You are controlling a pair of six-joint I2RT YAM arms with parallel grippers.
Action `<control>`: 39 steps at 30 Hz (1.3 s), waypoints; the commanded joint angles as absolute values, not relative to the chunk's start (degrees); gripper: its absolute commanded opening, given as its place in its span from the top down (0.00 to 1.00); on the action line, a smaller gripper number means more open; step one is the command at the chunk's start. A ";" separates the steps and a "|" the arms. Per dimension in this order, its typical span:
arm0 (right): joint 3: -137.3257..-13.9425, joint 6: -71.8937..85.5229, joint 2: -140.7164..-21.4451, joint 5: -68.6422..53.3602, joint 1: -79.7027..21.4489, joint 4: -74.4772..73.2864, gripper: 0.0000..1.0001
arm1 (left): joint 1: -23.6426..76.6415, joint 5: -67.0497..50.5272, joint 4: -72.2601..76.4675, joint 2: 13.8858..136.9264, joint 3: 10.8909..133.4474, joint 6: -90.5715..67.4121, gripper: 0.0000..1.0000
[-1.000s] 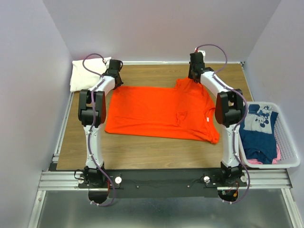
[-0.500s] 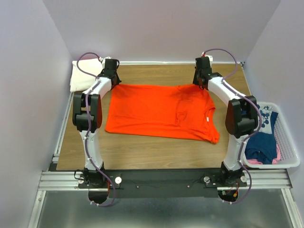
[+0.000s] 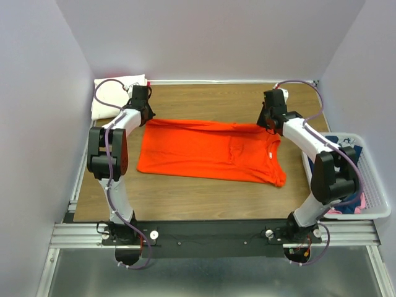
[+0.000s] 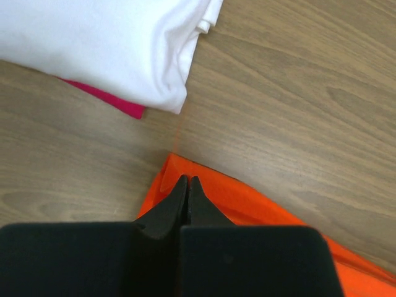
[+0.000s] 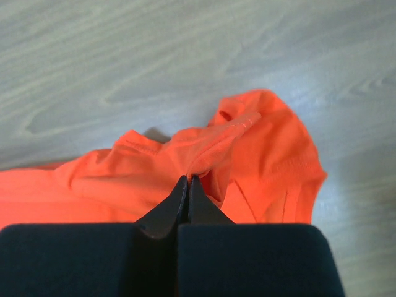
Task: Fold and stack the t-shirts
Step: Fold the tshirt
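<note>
A bright orange t-shirt [image 3: 207, 151] lies spread on the wooden table, its far edge lifted and drawn toward me. My left gripper [image 3: 143, 116] is shut on the shirt's far left corner [image 4: 204, 185]. My right gripper [image 3: 267, 124] is shut on a bunched fold at the far right edge [image 5: 204, 154]. A folded cream-white shirt [image 3: 114, 93] lies on a red-pink one [image 4: 102, 99] at the far left corner. A navy shirt [image 3: 334, 185] lies in the basket, mostly hidden by my right arm.
A white plastic lattice basket [image 3: 374, 185] stands off the table's right edge. Walls close in on the left, back and right. Bare wood [image 3: 204, 99] lies beyond the orange shirt and in front of it.
Both grippers have moved toward me, the right one also outward, with the shirt's far edge, so the orange shirt now looks shorter front to back. The right arm has swung right over the basket.
</note>
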State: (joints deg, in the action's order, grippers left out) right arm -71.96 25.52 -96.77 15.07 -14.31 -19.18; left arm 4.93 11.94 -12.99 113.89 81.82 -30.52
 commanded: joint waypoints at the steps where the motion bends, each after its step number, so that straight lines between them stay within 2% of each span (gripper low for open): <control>1: -67.16 28.12 -92.99 13.10 -14.50 -19.77 0.99 | 4.57 10.46 -11.78 109.87 79.46 -32.61 1.00; 16: -59.86 29.97 -83.50 13.01 -14.50 -22.85 0.99 | 3.69 7.47 -10.90 103.45 71.46 -34.54 1.00; 39: -52.30 31.82 -78.05 12.57 -14.41 -25.14 0.99 | 1.58 1.50 -10.11 97.47 63.11 -34.10 1.00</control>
State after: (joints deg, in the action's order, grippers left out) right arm -53.93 30.68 -79.83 12.71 -14.31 -23.53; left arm 2.24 3.14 -11.16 100.09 64.42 -34.15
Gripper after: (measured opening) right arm 0.014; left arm 0.007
